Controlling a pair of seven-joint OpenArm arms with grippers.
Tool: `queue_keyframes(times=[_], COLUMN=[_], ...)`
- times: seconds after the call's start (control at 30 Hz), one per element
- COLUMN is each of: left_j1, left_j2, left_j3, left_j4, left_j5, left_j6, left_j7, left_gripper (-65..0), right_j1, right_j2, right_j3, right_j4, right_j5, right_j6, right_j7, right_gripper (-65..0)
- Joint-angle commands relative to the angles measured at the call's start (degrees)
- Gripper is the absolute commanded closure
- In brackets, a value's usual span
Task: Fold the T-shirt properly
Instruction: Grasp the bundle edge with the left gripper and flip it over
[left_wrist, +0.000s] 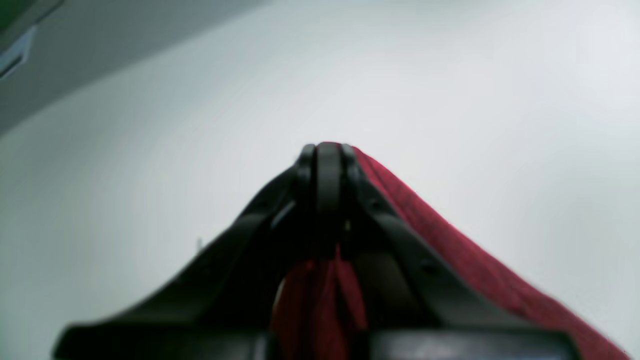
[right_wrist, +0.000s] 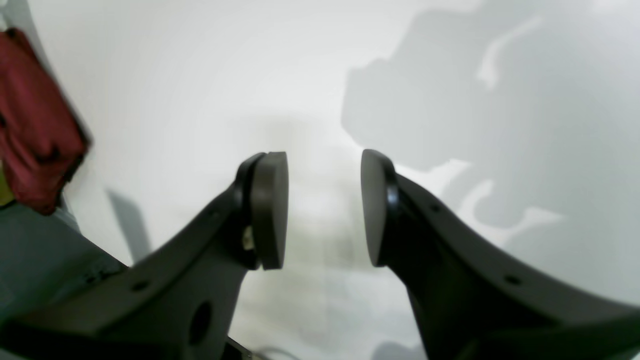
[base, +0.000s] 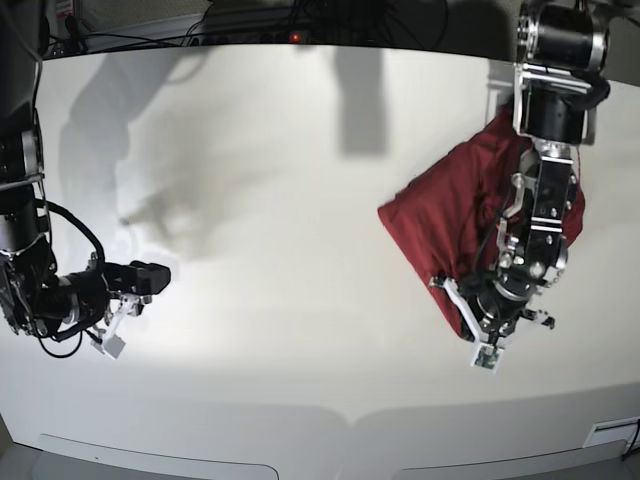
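The T-shirt (base: 450, 210) is a dark red bunched mass at the right of the white table (base: 280, 200), part of it lifted and draped against my left arm. My left gripper (base: 452, 295) is shut on an edge of the shirt at its lower corner. In the left wrist view the gripper (left_wrist: 327, 150) has its jaws closed, with red fabric (left_wrist: 475, 265) caught between them and trailing down to the right. My right gripper (base: 158, 273) is at the table's left side, far from the shirt. In the right wrist view it (right_wrist: 325, 210) is open and empty, and the shirt (right_wrist: 35, 115) shows at the left edge.
Black cables (base: 250, 25) run along the table's far edge. The table's front edge (base: 330, 420) curves across the bottom of the base view. My left arm's upper links (base: 555, 60) rise above the shirt at the top right.
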Motion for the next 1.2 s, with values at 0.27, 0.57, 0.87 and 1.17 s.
queue_keyframes(times=[0.27, 0.57, 0.87, 1.17], left_j1=[-1.7, -2.3, 0.3, 11.4], left_j2=[-0.2, -0.8, -5.9, -11.9], left_j3=[0.0, 0.0, 0.0, -0.2], left_j4=[-0.8, 1.3, 7.9, 8.5], left_j5=[-0.1, 2.7, 5.2, 5.3], left_j6=[0.0, 31.3, 35.5, 38.6], left_j7=[0.0, 1.7, 15.0, 20.4], left_gripper=[-21.7, -12.1, 0.0, 0.0], right_j1=[2.0, 2.0, 2.0, 2.0], right_j2=[0.9, 0.7, -0.4, -1.0], right_j3=[0.4, 0.4, 0.4, 0.4], right_j4=[0.6, 0.6, 0.6, 0.6], right_j5=[0.7, 0.7, 0.7, 0.7], right_j6=[0.3, 0.3, 0.3, 0.3], right_j7=[0.2, 0.3, 0.7, 0.7], right_gripper=[-24.4, -24.4, -24.4, -24.4])
